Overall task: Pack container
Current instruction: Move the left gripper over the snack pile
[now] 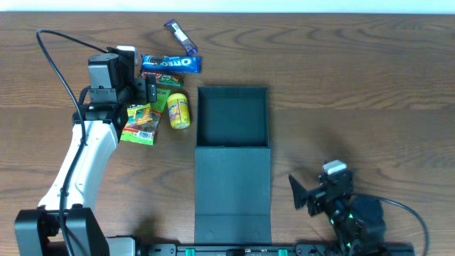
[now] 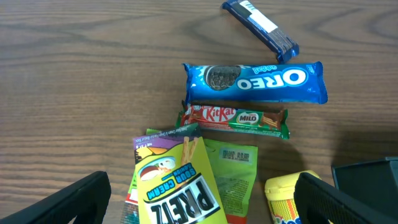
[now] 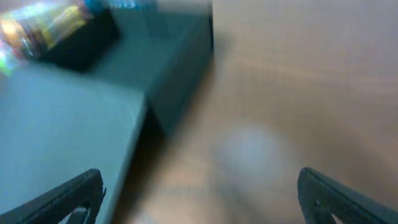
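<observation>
Beneath the wide-apart left claw (image 2: 203, 183) lie Oreo (image 2: 255, 81), KitKat Milo (image 2: 236, 118) and Pretz (image 2: 177, 193) packets; right claw (image 3: 200, 186) apart too.

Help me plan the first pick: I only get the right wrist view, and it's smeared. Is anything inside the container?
Observer: No. From overhead, the container is open and looks bare inside. Its flap lid lies flat toward the robot.
Operator: Where are the snacks?
Observer: All outside it, on the robot's left: Oreo pack, KitKat, Pretz box, yellow tub and dark blue bar.
Operator: Which tool is closer to them?
Observer: The left tool. It is open, above the Pretz box.
</observation>
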### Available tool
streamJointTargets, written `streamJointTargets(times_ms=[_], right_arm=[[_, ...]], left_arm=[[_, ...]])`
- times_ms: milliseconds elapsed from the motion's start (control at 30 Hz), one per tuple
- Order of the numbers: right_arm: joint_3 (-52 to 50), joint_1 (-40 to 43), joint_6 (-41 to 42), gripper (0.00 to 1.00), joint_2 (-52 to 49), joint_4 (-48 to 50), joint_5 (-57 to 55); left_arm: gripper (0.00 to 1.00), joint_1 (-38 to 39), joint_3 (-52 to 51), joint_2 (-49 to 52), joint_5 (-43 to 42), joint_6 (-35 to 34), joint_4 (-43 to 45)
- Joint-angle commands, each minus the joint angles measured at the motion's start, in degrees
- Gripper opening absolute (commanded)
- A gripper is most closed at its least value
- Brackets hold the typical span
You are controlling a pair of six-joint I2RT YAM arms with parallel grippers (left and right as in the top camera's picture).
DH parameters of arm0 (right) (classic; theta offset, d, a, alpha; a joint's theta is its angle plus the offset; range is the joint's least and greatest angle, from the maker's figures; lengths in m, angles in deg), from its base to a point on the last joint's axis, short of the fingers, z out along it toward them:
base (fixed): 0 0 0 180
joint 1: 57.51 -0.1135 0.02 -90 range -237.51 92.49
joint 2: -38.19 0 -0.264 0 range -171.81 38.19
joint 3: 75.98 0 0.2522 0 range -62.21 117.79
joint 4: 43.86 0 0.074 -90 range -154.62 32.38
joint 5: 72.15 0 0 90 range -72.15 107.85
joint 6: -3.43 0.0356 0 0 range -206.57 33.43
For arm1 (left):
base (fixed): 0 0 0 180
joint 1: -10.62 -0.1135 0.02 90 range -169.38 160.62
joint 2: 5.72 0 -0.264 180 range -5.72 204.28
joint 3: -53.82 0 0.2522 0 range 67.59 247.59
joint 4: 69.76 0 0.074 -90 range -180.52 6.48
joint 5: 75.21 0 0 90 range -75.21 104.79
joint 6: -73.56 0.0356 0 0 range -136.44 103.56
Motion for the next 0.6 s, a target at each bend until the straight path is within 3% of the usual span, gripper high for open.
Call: streamJointTargets(times_ms=[0, 167, 267, 367, 467, 567], right_arm=[[0.2, -0.5, 7.7, 0.99, 0.3, 7.8, 4.4], [0.2, -0.5, 14.6, 0.99, 0.3, 15.3, 3.8], [0.2, -0.5, 17.1, 0.99, 0.2, 17.7, -3.6], [0.2, -0.1, 15.0, 0.99, -2.0, 23.6, -7.1], [0.9, 1.0, 14.3, 0.99, -9.8, 33.3, -6.8], [4.3, 1.9, 14.0, 0.99, -20.3, 36.7, -4.7]], left_arm=[[0.95, 0.0, 1.4, 0.5, 1.0, 1.2, 0.4], [0.95, 0.0, 1.4, 0.5, 0.5, 1.2, 0.5], [0.96, 0.0, 1.4, 0.5, 0.3, 1.2, 0.4], [0.95, 0.0, 1.4, 0.5, -2.4, 1.2, 0.4], [0.96, 0.0, 1.4, 0.5, -3.9, 0.7, 0.4], [0.96, 0.0, 1.4, 0.5, -3.9, 0.6, 0.4]])
